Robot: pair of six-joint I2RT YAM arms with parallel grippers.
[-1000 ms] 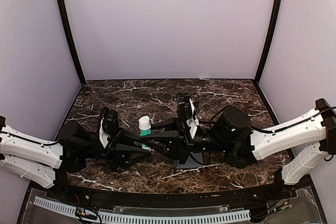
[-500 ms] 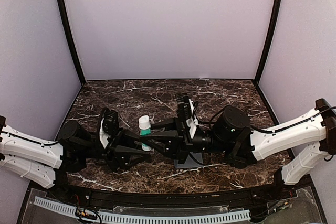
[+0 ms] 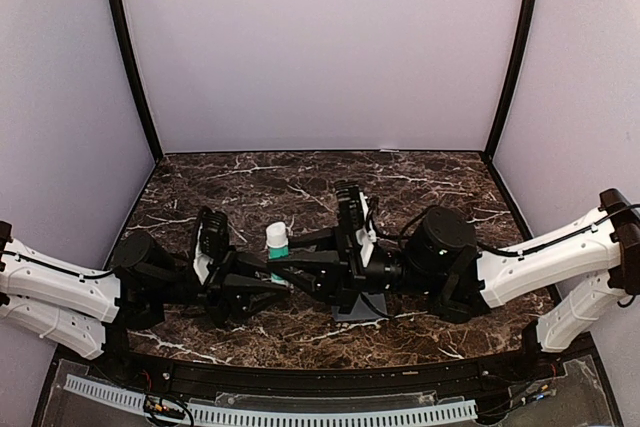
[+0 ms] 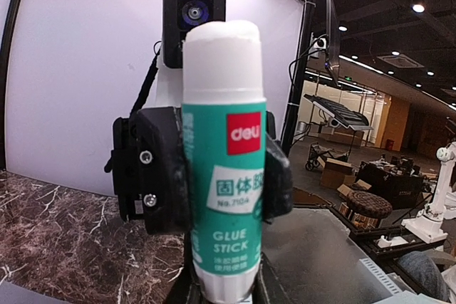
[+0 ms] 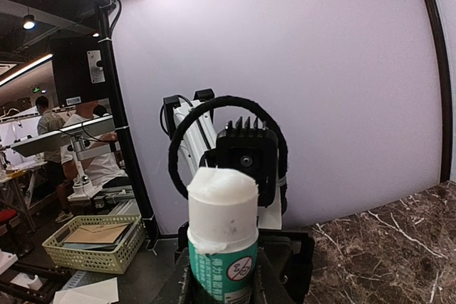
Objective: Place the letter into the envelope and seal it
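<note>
A white-and-green glue stick [image 3: 277, 241] stands upright above the table's middle, held between both arms. My left gripper [image 3: 268, 279] is shut on its white base [image 4: 222, 284]. My right gripper [image 3: 292, 265] is shut on the green body, with its fingers [image 4: 161, 176] on either side of the label. In the right wrist view the stick's capped white top [image 5: 221, 201] rises above my right gripper [image 5: 222, 286]. A corner of the grey envelope [image 3: 362, 309] lies flat under the right arm. The letter is hidden.
The dark marble table [image 3: 300, 182] is walled by pale panels on three sides, with black posts at the back corners. Beyond the table a pale basket [image 5: 96, 243] holds tan paper. Both arms crowd the near middle.
The left wrist has shifted slightly right and toward the stick. The glue stick has barely moved. The right arm holds still.
</note>
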